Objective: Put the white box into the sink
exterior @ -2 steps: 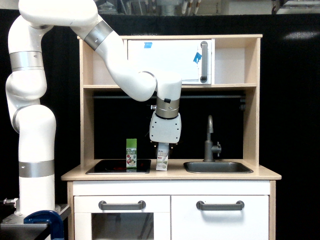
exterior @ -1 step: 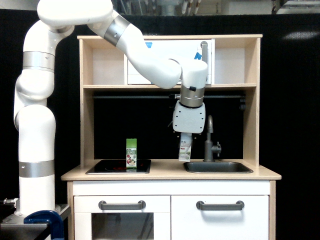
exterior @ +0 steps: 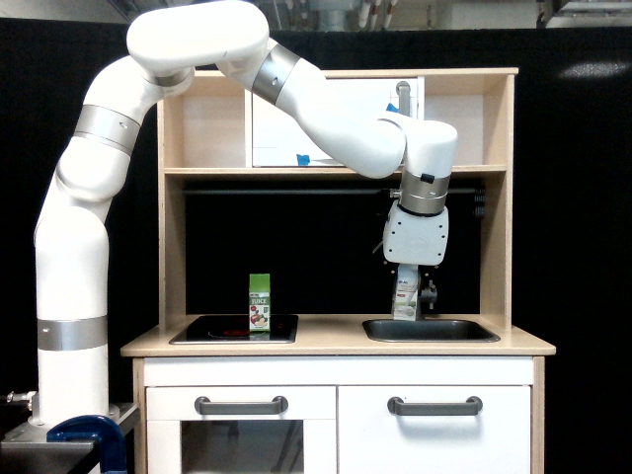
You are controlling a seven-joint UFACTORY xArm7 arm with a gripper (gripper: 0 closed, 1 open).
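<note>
- Exterior view, nearest: two white drawers with grey handles are seen below the table (exterior: 336,346), in front of the sink (exterior: 430,330).
- On the table, to the exterior view's left of the sink, a green juice carton (exterior: 260,302) stands at the stovetop (exterior: 234,328); its print is too small to be read with certainty.
- Above the sink, beside the faucet (exterior: 415,286), the white box (exterior: 404,293) is held upright in the air, clear of the basin.
- The claw (exterior: 407,279) is closed on the box's gabled top.
- The box is judged light, thin-walled and easily crushed; a hold near the stiffer top fold is preferred. Its print is illegible.
</note>
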